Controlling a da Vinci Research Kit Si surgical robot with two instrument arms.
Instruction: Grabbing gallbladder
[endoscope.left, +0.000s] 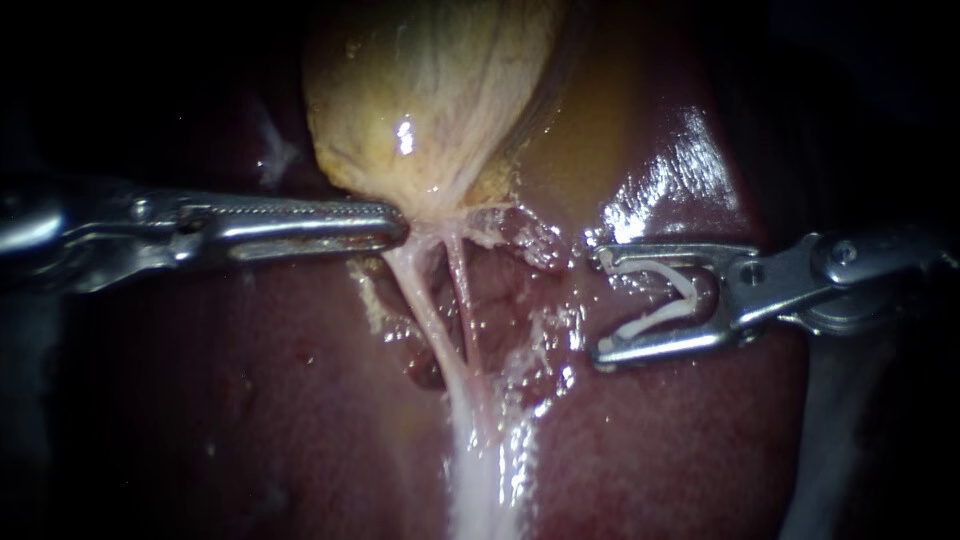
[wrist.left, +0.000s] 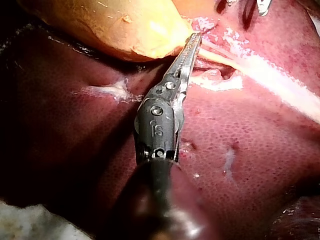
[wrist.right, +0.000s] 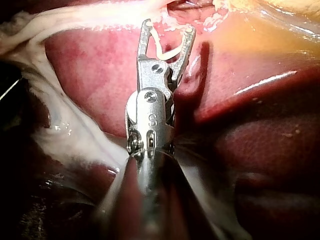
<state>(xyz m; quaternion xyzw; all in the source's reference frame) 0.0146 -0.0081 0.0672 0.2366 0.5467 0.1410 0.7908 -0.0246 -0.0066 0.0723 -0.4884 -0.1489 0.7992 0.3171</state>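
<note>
the gallbladder, yellowish and full, lies high in the endoscope view on the dark red liver; from its narrow lower end a pale tube runs down over the liver; the left instrument reaches in level, its end effector closed narrow, tip touching that narrow end; the right instrument sits well apart over the liver, its end effector spread wide, holding a white clip.

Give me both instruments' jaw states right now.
Left instrument: jaws shut on the gallbladder at its narrow end.
Right instrument: jaws wide apart, holding a white clip between them.
</note>
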